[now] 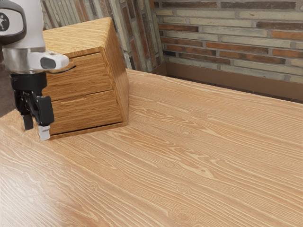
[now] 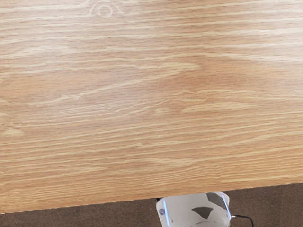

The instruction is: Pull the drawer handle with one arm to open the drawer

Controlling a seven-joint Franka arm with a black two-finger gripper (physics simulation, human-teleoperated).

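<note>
arm [image 1: 26, 56] pointing straight down | fingers [image 1: 44, 131] apart, empty | near drawer cabinet [image 1: 94, 61] front

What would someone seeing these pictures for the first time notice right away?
A small wooden drawer cabinet stands at the exterior view's upper left on a broad wood-grain table, its two drawers looking shut. The black gripper hangs open beside its lower drawer, pointing down, holding nothing. A brick wall runs behind.
</note>
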